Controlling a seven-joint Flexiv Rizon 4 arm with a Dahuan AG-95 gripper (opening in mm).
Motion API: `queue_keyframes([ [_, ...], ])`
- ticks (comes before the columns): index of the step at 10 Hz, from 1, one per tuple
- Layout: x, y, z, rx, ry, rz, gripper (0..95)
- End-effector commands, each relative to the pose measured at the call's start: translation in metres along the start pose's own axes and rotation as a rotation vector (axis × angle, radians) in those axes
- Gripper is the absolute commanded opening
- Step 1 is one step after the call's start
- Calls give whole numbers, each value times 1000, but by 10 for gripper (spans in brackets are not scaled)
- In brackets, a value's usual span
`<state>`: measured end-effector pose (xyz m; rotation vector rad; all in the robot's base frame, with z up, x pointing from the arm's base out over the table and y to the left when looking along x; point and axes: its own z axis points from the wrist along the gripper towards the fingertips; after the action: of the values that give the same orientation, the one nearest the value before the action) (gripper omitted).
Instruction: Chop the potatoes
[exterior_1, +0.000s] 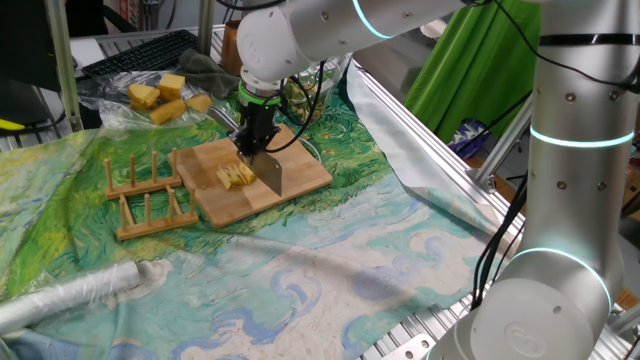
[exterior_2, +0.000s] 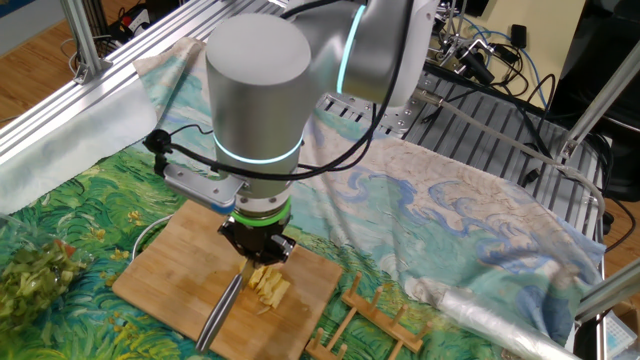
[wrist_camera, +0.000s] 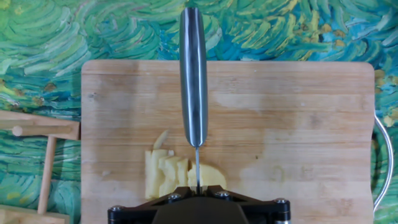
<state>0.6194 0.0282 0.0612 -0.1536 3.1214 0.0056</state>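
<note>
**Operator:** Start with the one fixed view. What have you got?

**Observer:** Your gripper (exterior_1: 256, 140) points straight down over the wooden board (exterior_1: 300, 175), jaws clamped on a knife (exterior_1: 270, 170) whose blade hangs below them, edge toward the board. The potatoes (exterior_1: 236, 176), a small cluster of pale slices, lie on the board just at nine o'clock of the blade. A wooden rack sits on the painted cloth (exterior_1: 330, 270) at nine o'clock of the board. At eleven o'clock, well apart, you'll see deeper-yellow chunks (exterior_1: 165, 97) on plastic wrap.

**Operator:** And the other fixed view?

**Observer:** Here the arm's big joint blocks much of the hand. Your gripper (exterior_2: 256, 250) shows below it, closed on the knife (exterior_2: 222, 310), which runs out toward seven o'clock over the board (exterior_2: 170, 285). The potatoes (exterior_2: 270, 288) lie just at three o'clock of the blade. A rack (exterior_2: 365, 310) stands at the board's three o'clock edge, and green scraps (exterior_2: 35, 275) lie at nine o'clock.

**Operator:** Hand view?

**Observer:** You look down the knife (wrist_camera: 193, 74), seen edge-on, running from the frame's bottom toward twelve o'clock past the board's (wrist_camera: 298, 124) far edge. The potatoes (wrist_camera: 168, 174) sit at six o'clock on the board, slices on both sides of the blade, most at its nine o'clock side. I cannot tell whether the edge touches them. The rack (wrist_camera: 43, 134) pokes in at nine o'clock.
</note>
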Motion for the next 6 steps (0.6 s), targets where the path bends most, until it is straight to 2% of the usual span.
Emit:
queue_keyframes([
  [1,2,0,-1,0,-1,0,0],
  [4,4,1,-1,-1,-1,0,0],
  [6,5,5,11,-4,-1,-1,0],
])
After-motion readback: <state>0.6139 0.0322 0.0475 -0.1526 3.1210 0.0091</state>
